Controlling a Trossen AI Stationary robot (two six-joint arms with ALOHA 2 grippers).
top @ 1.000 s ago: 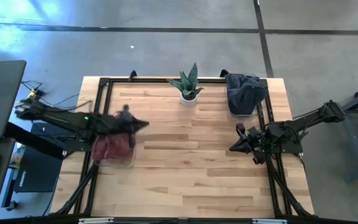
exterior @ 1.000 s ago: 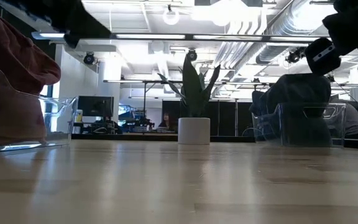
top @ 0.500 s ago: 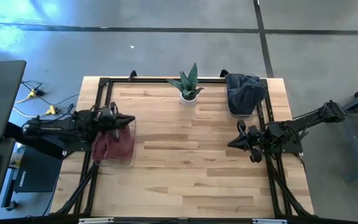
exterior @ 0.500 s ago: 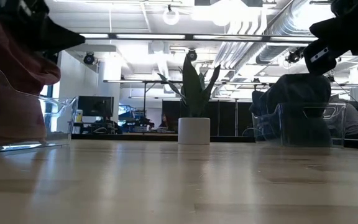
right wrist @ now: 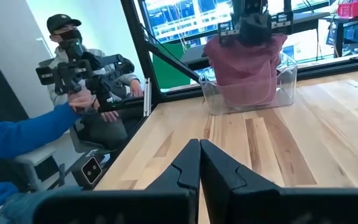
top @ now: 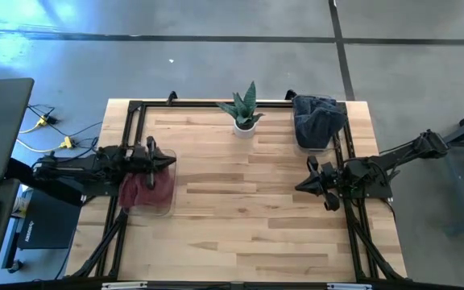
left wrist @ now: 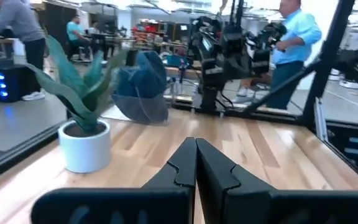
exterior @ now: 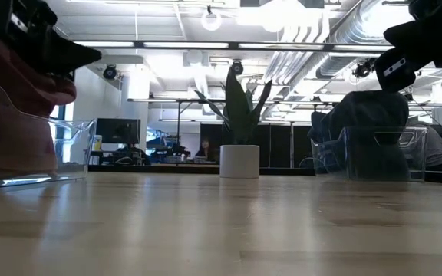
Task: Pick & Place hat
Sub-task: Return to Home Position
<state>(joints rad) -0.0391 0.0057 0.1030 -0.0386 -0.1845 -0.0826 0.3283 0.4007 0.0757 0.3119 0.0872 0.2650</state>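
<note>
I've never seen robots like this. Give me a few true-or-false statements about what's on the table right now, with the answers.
1. The blue cap sits in the right clear bin. True.
2. The red cap lies loose on the bare wood. False: it is inside the left clear bin.
3. The left hand and the right hand are both shut and hold nothing. True.
4. The plant has tipped over. False: it stands upright in its white pot.
</note>
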